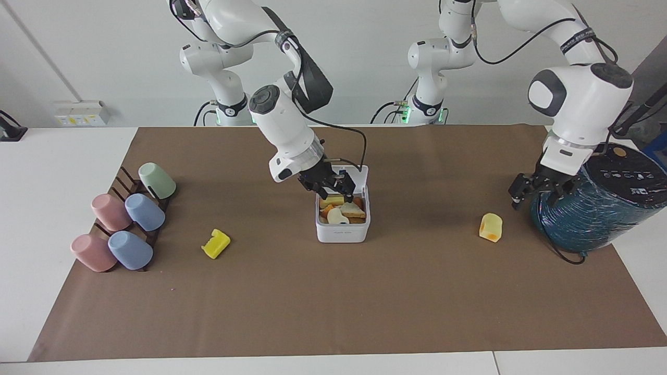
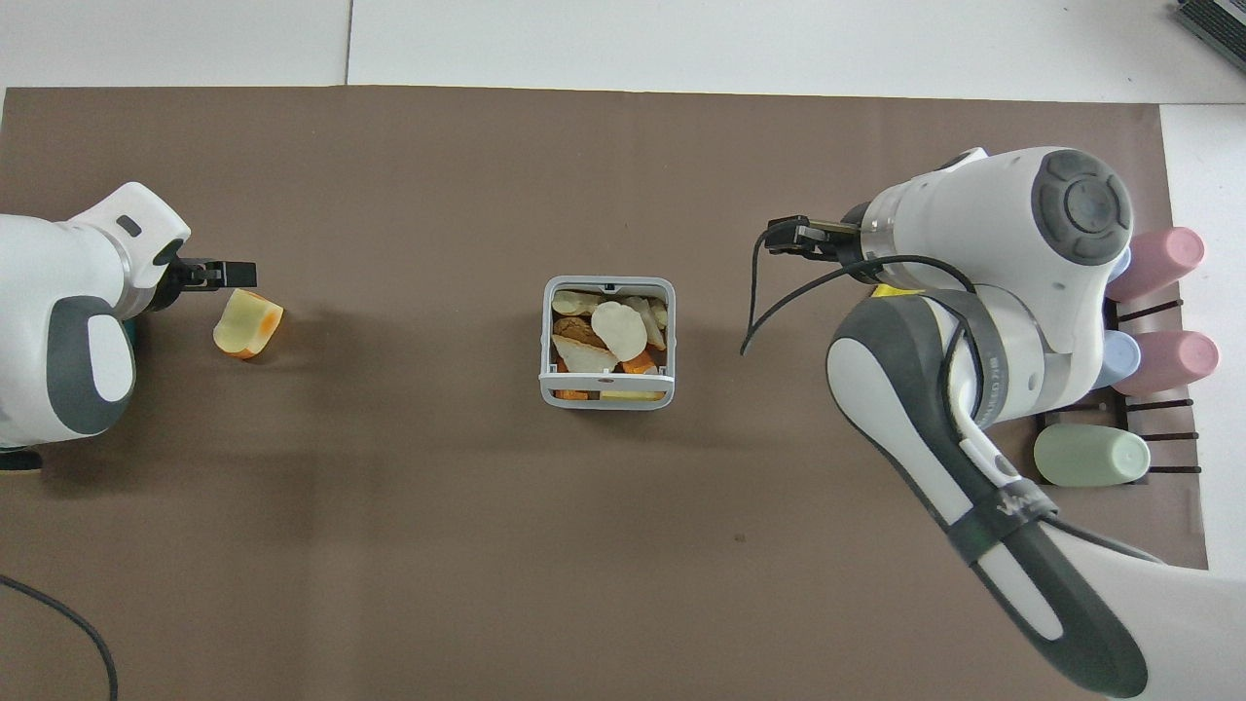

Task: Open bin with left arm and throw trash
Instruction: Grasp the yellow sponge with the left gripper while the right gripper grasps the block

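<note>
The white bin (image 1: 342, 230) (image 2: 546, 343) stands mid-mat with its lid tipped up on the robots' side, several food pieces inside. A cream lump (image 1: 336, 215) (image 2: 620, 328) of trash lies on top of them. In the facing view my right gripper (image 1: 333, 186) hangs open and empty just over the bin. The overhead view shows the right gripper (image 2: 785, 237) off the bin, over bare mat toward the cups. The bright yellow chunk (image 1: 215, 244) lies between bin and cups. My left gripper (image 1: 538, 190) (image 2: 230, 274) is open, low beside the pale yellow block (image 1: 491, 227) (image 2: 247, 324).
A big teal wrapped cylinder (image 1: 594, 200) stands at the left arm's end, close to the left gripper. A rack of pastel cups (image 1: 125, 224) (image 2: 1110, 355) sits at the right arm's end. The brown mat (image 1: 333, 302) covers the table.
</note>
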Controlling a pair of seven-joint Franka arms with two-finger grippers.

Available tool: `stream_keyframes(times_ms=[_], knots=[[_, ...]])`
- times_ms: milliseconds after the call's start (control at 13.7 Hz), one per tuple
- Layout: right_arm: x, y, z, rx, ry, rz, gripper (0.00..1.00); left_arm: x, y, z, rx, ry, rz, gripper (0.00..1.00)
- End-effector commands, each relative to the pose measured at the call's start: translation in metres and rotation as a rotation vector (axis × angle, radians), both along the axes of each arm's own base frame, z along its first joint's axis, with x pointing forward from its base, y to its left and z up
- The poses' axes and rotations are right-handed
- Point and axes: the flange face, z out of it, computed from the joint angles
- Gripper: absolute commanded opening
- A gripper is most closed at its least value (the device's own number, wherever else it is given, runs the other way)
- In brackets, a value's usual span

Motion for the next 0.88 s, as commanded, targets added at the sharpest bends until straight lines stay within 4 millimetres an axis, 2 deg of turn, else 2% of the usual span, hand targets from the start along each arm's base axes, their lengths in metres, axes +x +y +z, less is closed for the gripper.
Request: stream_keyframes(times_ms=[0, 219, 365, 438, 510, 729, 802], knots=[[-0.009, -0.046, -0.034, -0.084, -0.011, 0.272, 1.00, -0.015, 0.002, -0.038, 0.040, 0.017, -0.120, 1.00], [-0.005, -0.088, -0.081, -0.169, -0.068, 0.604, 1.00, -0.017, 0.003, -0.042, 0.053, 0.021, -0.167, 1.00], [-0.006, -0.097, -0.109, -0.217, -0.111, 0.769, 1.00, -0.021, 0.002, -0.045, 0.046, 0.030, -0.146, 0.34], [-0.006, -0.100, -0.118, -0.219, -0.104, 0.793, 1.00, -0.022, 0.002, -0.046, 0.043, 0.037, -0.144, 0.09], [-0.006, -0.101, -0.123, -0.216, -0.096, 0.798, 1.00, -0.022, 0.002, -0.046, 0.043, 0.039, -0.144, 0.00], [-0.009, -0.100, -0.135, -0.210, -0.075, 0.804, 1.00, -0.022, -0.001, -0.035, 0.043, 0.034, -0.150, 0.00], [-0.010, -0.101, -0.135, -0.207, -0.068, 0.804, 1.00, -0.022, -0.002, -0.022, 0.043, 0.026, -0.149, 0.00]])
